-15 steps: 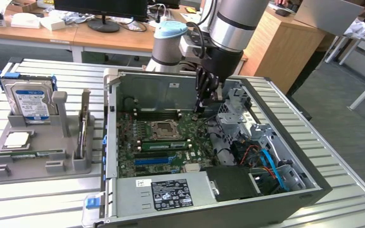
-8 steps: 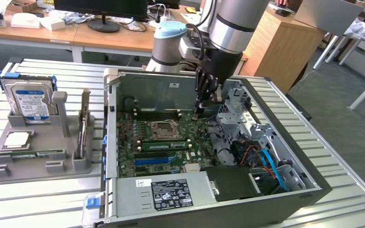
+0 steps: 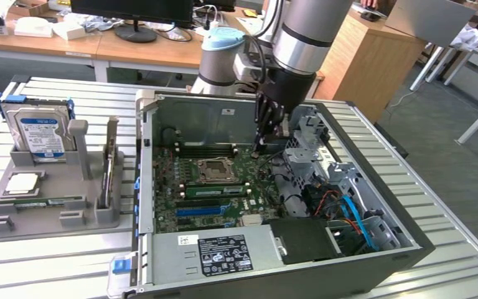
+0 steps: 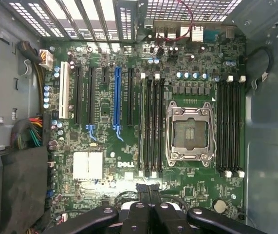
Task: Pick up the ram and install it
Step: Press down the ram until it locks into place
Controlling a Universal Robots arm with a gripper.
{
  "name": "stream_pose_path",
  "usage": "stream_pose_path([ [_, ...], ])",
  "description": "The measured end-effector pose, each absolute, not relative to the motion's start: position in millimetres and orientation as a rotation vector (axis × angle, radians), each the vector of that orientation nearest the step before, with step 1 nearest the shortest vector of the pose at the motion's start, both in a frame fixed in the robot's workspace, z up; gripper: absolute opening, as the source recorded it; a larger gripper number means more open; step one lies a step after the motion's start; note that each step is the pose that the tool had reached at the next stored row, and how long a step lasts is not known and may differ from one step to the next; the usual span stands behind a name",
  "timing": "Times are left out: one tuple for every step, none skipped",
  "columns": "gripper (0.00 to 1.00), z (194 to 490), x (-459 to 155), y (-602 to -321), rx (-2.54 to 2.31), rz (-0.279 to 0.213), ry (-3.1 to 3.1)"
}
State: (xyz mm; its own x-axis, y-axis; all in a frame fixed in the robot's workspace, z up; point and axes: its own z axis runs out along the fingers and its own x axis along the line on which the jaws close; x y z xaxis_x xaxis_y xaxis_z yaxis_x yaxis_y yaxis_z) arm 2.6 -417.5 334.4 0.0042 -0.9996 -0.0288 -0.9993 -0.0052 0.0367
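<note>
The ram [image 3: 214,190] is a long green stick sitting along the black slots just in front of the CPU socket [image 3: 212,169] on the motherboard, inside the open computer case. In the wrist view the ram [image 4: 142,126] is a thin strip in the outermost slot beside the socket [image 4: 190,131]. My gripper [image 3: 260,148] hangs inside the case, above the board and to the exterior view's right of the socket. It is apart from the ram. The gripper [image 4: 149,187] is shut, with its black fingers pressed together and nothing visible between them.
The case walls [image 3: 222,115] and a drive cage [image 3: 310,134] close in around the arm. A grey parts holder [image 3: 48,187] on the exterior view's left carries a hard drive [image 3: 40,134], a square silver chip [image 3: 22,182] and an upright thin board [image 3: 109,162]. The power supply [image 3: 214,252] fills the near side.
</note>
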Motion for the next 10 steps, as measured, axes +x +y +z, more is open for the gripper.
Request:
stream_pose_path([
  [0.10, 333.6, 2.6, -417.5, 2.222, -0.073, -2.212],
  [0.10, 332.6, 2.6, -417.5, 2.222, -0.073, -2.212],
  [0.10, 331.6, 2.6, -417.5, 2.222, -0.073, -2.212],
  [0.10, 330.5, 2.6, -417.5, 2.222, -0.073, -2.212],
  [0.10, 329.5, 2.6, -417.4, 2.222, -0.073, -2.212],
  [0.10, 328.4, 2.7, -417.4, 2.222, -0.073, -2.212],
  [0.10, 327.5, 2.7, -417.4, 2.222, -0.073, -2.212],
  [0.10, 326.5, 2.7, -417.4, 2.222, -0.073, -2.212],
  [0.10, 325.6, 2.7, -417.5, 2.222, -0.073, -2.212],
  [0.10, 324.7, 2.6, -417.5, 2.222, -0.073, -2.212],
])
